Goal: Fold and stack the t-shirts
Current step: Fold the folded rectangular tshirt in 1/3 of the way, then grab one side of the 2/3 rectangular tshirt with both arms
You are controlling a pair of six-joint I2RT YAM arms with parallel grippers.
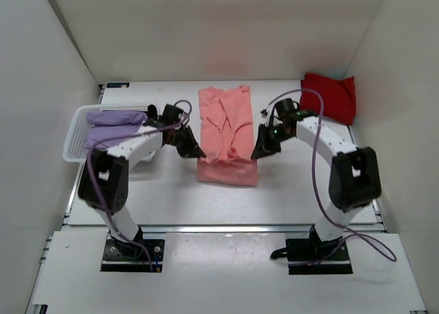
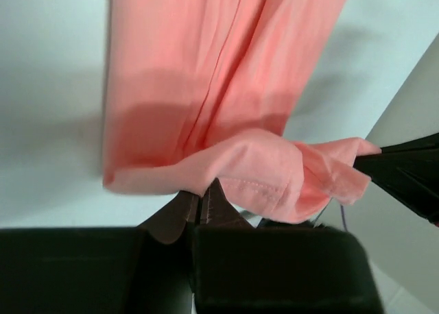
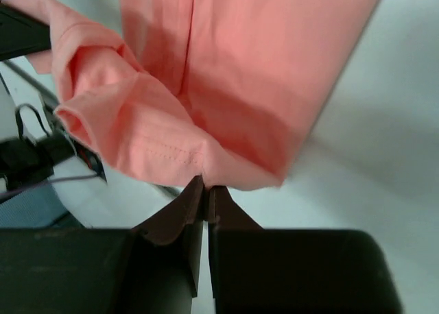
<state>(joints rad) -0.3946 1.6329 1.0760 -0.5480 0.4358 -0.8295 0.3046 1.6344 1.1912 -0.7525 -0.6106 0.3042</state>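
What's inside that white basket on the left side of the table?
Lavender-purple t-shirts lie heaped in the white basket. How many there are, and anything beneath them, cannot be seen: the cloth covers it, and the left arm hides the basket's right end.

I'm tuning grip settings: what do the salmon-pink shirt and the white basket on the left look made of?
The salmon-pink shirt: soft, thin matte cloth, probably cotton jersey; it drapes in loose folds and shows a stitched hem. The white basket: rigid plastic by its look; its thin lattice wall holds its shape.
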